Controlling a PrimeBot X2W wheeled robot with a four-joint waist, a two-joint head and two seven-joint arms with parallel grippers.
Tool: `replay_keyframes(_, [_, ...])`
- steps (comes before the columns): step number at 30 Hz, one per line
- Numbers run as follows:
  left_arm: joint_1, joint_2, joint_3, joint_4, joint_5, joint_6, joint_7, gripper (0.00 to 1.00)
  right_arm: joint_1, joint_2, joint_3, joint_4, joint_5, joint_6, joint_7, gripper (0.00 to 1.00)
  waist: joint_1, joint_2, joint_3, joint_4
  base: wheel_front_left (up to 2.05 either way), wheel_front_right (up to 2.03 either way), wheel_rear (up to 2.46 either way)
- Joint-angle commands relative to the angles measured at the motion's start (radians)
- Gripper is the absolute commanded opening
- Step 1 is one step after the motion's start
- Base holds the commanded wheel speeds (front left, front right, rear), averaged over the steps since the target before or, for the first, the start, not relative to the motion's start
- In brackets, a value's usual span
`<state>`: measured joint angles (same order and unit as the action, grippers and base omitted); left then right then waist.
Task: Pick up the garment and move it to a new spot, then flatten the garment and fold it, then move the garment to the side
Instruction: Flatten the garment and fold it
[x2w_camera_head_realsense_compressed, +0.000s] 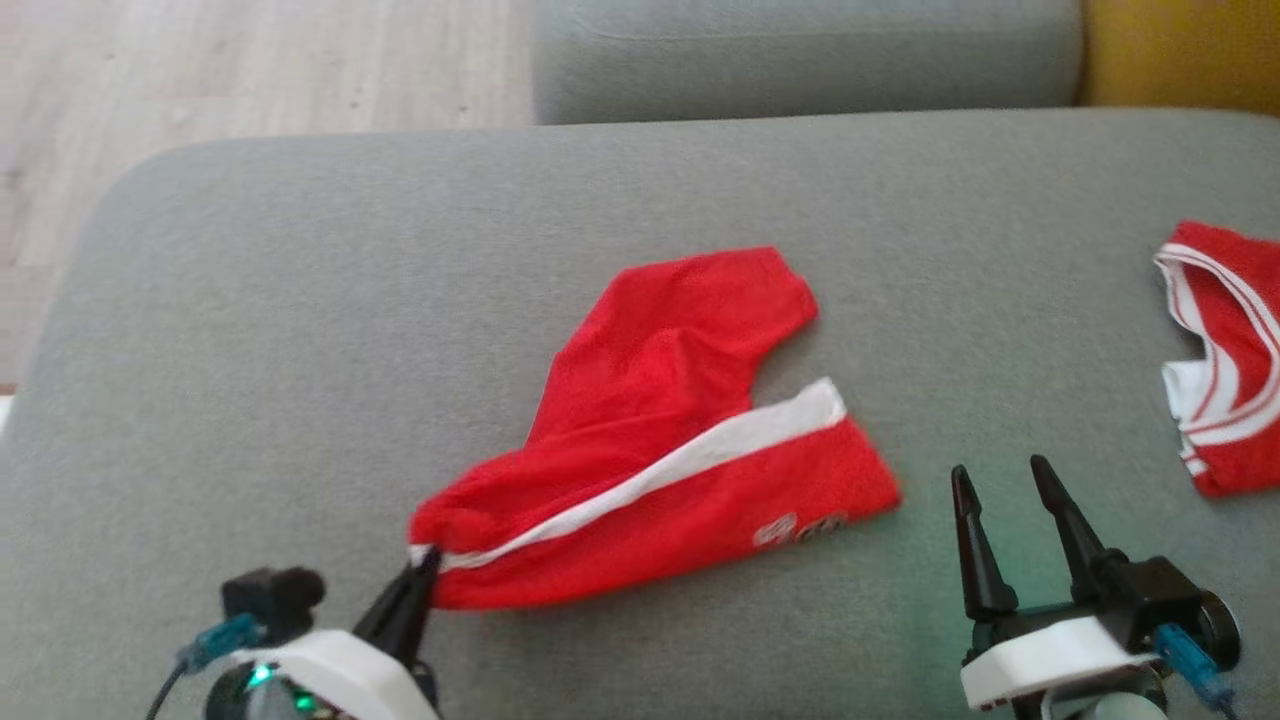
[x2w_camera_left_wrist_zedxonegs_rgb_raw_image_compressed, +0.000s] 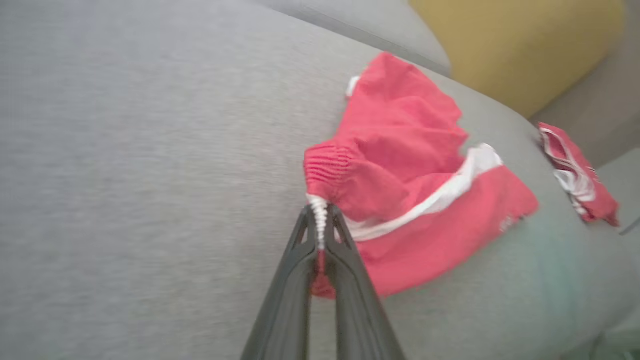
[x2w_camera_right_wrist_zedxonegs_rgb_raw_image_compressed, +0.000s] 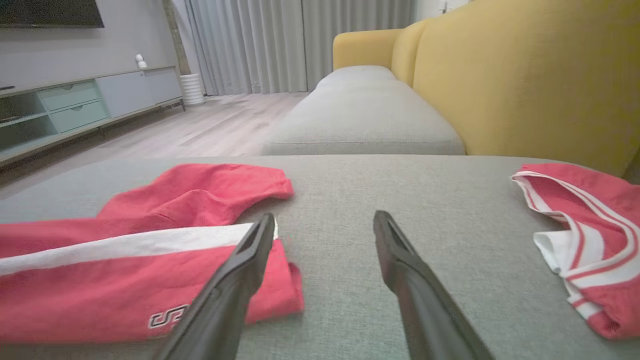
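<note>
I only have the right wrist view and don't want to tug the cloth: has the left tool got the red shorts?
Observer: Yes, the left tool is shut on the gathered waistband end of the shorts.
Operator: Is my right tool touching them?
Observer: No. In the head view the right tool sits open, to the right of the hem, with bare cushion between.

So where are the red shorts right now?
In the head view the red shorts lie mid-seat on the grey cushion, their near left corner pinched by the left gripper; the open right gripper sits just to their right.
</note>
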<state>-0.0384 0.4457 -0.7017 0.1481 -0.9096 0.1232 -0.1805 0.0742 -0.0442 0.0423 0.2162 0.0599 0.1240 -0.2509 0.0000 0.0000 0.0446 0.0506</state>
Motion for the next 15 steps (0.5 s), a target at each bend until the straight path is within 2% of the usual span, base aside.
replay_keyframes(1, [-0.031, 0.021, 0.049, -0.004, 0.003, 0.003, -0.02, 0.0, -0.008, -0.006, 0.025, -0.025, -0.008, 0.007, -0.011, 1.0, 0.0, 0.0, -0.009, 0.017, 0.0, 0.0, 0.0])
replay_keyframes(5, [-0.036, -0.019, 0.087, 0.095, 0.008, 0.003, -0.062, 0.0, -0.007, -0.006, 0.028, -0.023, -0.012, 0.007, -0.011, 1.0, 0.0, 0.0, -0.014, 0.028, 0.0, 0.0, 0.0])
replay_keyframes(6, [-0.036, -0.03, 0.093, 0.114, 0.009, 0.001, -0.067, 0.15, -0.007, -0.006, 0.029, -0.022, -0.013, 0.007, -0.011, 1.0, 0.0, 0.0, -0.015, 0.028, 0.0, 0.0, 0.0])
replay_keyframes(7, [-0.035, -0.04, 0.097, 0.131, 0.013, -0.001, -0.07, 0.41, -0.007, -0.006, 0.031, -0.021, -0.015, 0.007, -0.011, 1.0, 0.0, 0.0, -0.016, 0.027, 0.0, 0.0, 0.0])
replay_keyframes(8, [-0.033, -0.048, 0.1, 0.146, 0.015, -0.002, -0.072, 0.85, -0.007, -0.006, 0.031, -0.021, -0.016, 0.007, -0.011, 1.0, 0.0, 0.0, -0.016, 0.025, 0.0, 0.0, 0.0])
replay_keyframes(9, [-0.031, -0.055, 0.105, 0.158, 0.015, -0.002, -0.074, 1.0, -0.008, -0.006, 0.032, -0.02, -0.016, 0.007, -0.011, 1.0, 0.0, 0.0, -0.016, 0.021, 0.0, 0.0, 0.0])
replay_keyframes(12, [-0.015, -0.065, 0.134, 0.171, 0.004, 0.011, -0.077, 1.0, -0.005, -0.006, 0.029, -0.019, -0.016, 0.007, -0.011, 1.0, 0.0, 0.0, -0.017, 0.008, 0.0, 0.0, 0.0])
replay_keyframes(15, [0.01, -0.058, 0.173, 0.147, -0.007, 0.053, -0.078, 1.0, 0.0, -0.006, 0.025, -0.019, -0.013, 0.007, -0.011, 1.0, 0.0, 0.0, -0.016, -0.006, 0.0, 0.0, 0.0])
